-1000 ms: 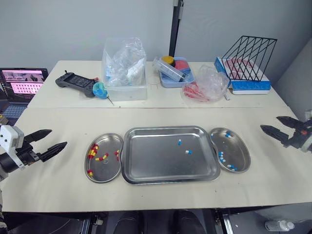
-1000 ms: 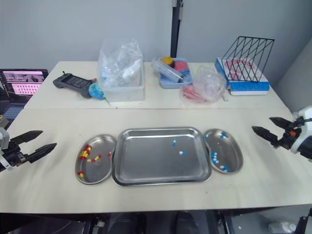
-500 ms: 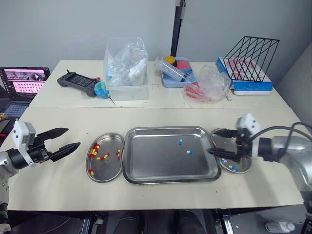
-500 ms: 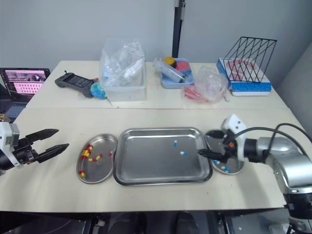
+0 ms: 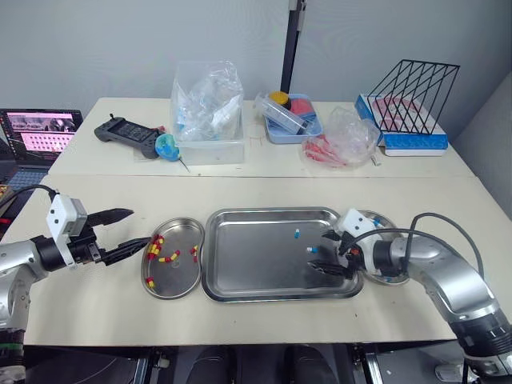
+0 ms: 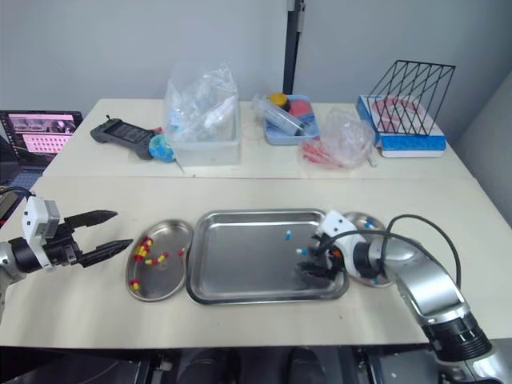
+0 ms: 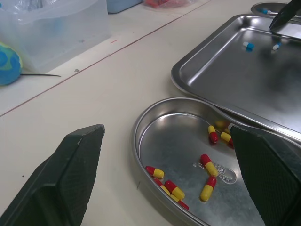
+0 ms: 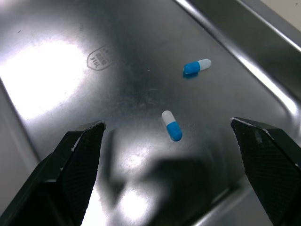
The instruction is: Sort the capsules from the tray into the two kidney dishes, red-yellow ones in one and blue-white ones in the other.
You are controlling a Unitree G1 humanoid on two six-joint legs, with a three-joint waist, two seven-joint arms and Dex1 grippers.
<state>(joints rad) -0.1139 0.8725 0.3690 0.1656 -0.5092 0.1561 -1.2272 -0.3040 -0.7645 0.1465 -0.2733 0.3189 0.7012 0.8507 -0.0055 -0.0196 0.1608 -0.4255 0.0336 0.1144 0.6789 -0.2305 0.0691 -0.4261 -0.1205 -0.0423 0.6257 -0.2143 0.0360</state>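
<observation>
The right tool (image 5: 319, 254), fingers spread, hangs over the tray's (image 5: 248, 260) right end, apparently straddling one blue-white capsule (image 5: 310, 250). A second capsule (image 5: 295, 233) lies just farther. The left tool (image 5: 139, 226), also released, sits left of the red-yellow dish (image 5: 186, 223).

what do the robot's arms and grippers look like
Both arms are rounded silver-grey metal, each with a thin black cable looping beside it. A white boxy module sits at each wrist. The left gripper and right gripper each have two black, finely textured fingers tapering to points.
</observation>
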